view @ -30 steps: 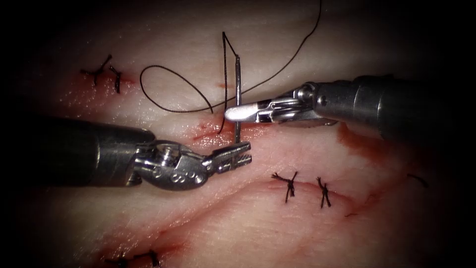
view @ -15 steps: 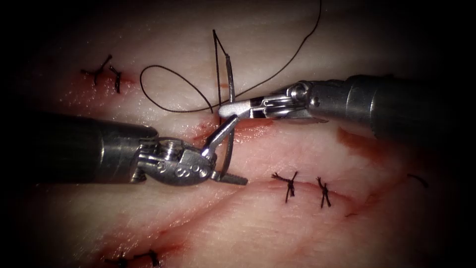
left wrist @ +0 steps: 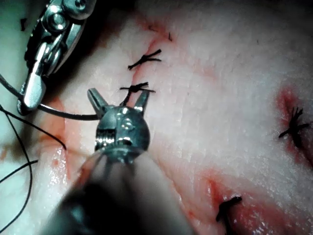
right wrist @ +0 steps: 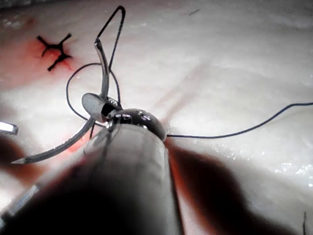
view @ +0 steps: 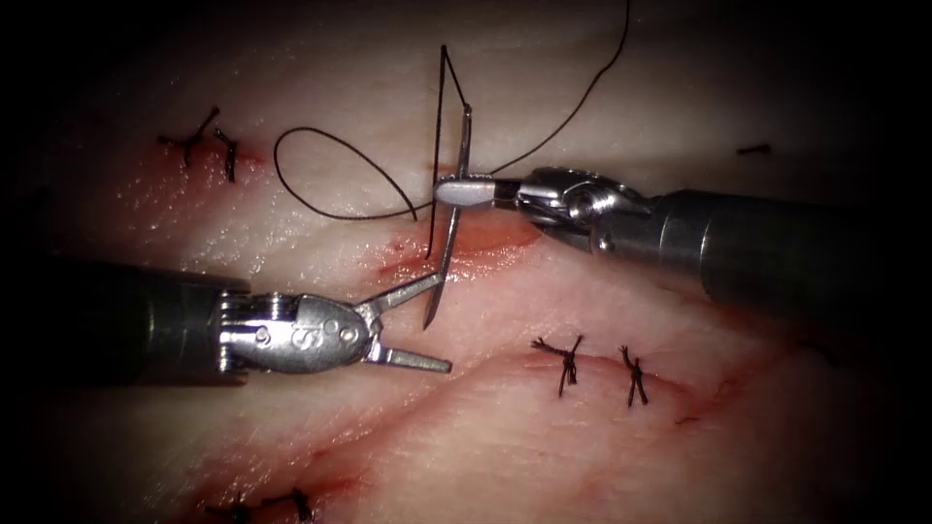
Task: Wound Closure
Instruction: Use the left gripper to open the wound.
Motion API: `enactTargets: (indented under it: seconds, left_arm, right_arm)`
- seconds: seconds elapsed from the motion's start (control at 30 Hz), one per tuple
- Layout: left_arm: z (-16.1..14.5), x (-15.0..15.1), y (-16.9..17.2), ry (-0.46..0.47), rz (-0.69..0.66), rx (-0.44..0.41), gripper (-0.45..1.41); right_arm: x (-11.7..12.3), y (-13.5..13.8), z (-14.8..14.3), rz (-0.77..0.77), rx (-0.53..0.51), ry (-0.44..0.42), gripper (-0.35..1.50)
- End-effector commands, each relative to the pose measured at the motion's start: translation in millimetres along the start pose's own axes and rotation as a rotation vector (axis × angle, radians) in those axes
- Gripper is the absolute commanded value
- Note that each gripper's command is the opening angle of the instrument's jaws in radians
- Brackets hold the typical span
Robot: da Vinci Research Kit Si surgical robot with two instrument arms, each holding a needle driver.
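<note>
Endoscope: curved steel needle (view: 449, 233), seemingly free.

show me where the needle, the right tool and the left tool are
needle (view: 449, 247): endoscope view, mid-curve, free of the tissue.
right tool (view: 464, 192): endoscope view, jaws shut on the needle.
left tool (view: 427, 325): endoscope view, between its open, empty jaws.

Dark grey shafts, silver wristed tools, slim steel jaws
</note>
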Motion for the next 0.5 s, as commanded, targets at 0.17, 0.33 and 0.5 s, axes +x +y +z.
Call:
enactTargets:
  seconds: [0.17, 0.33, 0.5]
  left_arm:
    - [-1.2, -2.6, -0.9, -0.027, -0.119, -0.074, 0.90]
    - [-1.7, -4.2, -3.3, -0.041, -0.198, -0.032, 0.61]
    - [-0.5, -5.4, -4.8, -0.076, -0.210, 0.002, 0.32]
  right_arm:
    - [0.2, 0.5, 0.3, -0.158, 0.095, -0.035, -0.35]
    - [0.0, 0.2, 0.4, -0.302, 0.172, -0.079, -0.35]
    - [0.5, 0.1, 0.6, -0.376, 0.206, -0.101, -0.35]
